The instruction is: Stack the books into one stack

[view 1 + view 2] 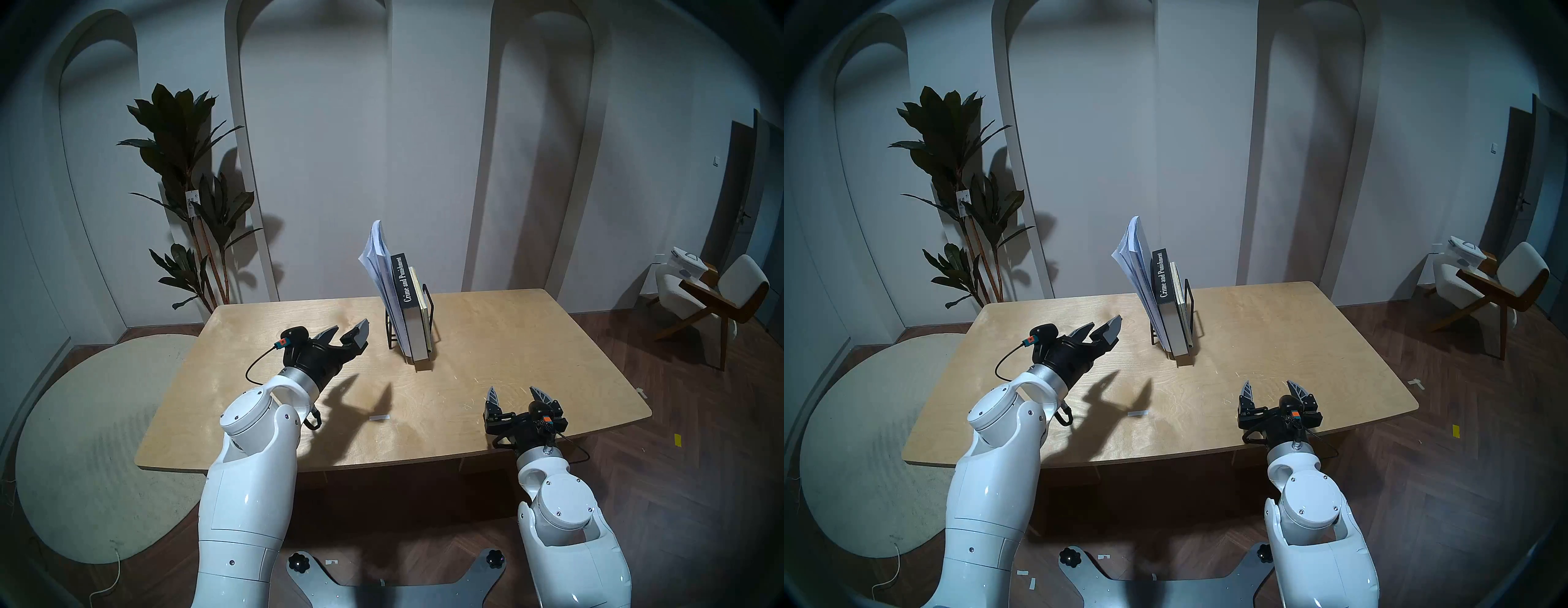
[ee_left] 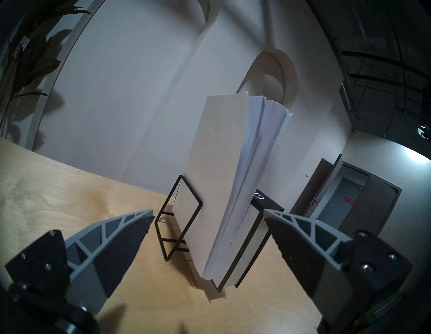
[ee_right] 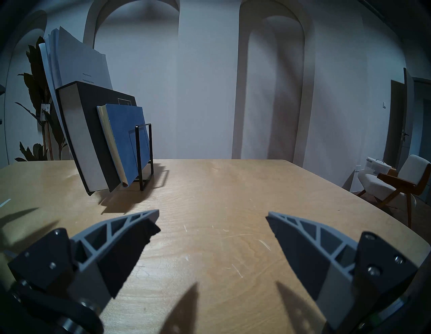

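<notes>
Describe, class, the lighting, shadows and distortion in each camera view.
Head views: dim room, dark fisheye rim, arches bowed, left gripper casting a hard shadow on the table. Left wrist: tilted, bright glare at right, white book sharp. Right wrist: blue book clear, finger shadows in the foreground.

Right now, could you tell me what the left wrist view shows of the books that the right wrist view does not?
Only the left wrist view shows the white softcover's blank outer cover and the left pincer, open. Only the right wrist view shows the blue hardcover leaning against the black book, and the right pincer, open. Both show the books upright in the wire rack on the table.
</notes>
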Robot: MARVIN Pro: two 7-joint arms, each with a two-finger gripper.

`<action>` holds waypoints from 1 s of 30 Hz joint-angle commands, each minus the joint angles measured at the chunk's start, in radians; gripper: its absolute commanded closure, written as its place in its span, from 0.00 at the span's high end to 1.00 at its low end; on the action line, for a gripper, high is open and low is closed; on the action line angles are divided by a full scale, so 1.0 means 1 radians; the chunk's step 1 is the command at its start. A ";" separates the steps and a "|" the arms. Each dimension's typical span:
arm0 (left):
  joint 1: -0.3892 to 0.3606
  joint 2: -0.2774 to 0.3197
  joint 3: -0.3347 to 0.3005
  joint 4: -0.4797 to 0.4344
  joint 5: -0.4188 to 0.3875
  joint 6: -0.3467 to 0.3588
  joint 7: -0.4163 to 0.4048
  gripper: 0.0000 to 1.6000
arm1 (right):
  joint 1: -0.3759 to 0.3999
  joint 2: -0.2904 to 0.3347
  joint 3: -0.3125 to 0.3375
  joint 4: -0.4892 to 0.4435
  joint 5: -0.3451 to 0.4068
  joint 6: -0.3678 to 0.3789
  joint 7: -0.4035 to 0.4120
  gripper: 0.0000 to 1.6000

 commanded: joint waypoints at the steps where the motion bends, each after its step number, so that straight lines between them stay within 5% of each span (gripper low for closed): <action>1: -0.059 -0.018 0.020 -0.031 0.008 -0.018 0.007 1.00 | 0.004 0.000 0.000 -0.025 -0.001 -0.013 -0.001 1.00; 12: -0.107 -0.027 0.149 -0.031 0.234 -0.059 0.216 1.00 | 0.005 0.003 -0.002 -0.024 0.001 -0.012 -0.002 1.00; 21: -0.129 -0.031 0.257 0.000 0.379 -0.157 0.381 1.00 | 0.004 0.005 -0.003 -0.025 0.003 -0.013 -0.004 1.00; 30: -0.137 -0.034 0.277 0.016 0.353 -0.171 0.400 1.00 | 0.003 0.007 -0.005 -0.026 0.004 -0.015 -0.007 1.00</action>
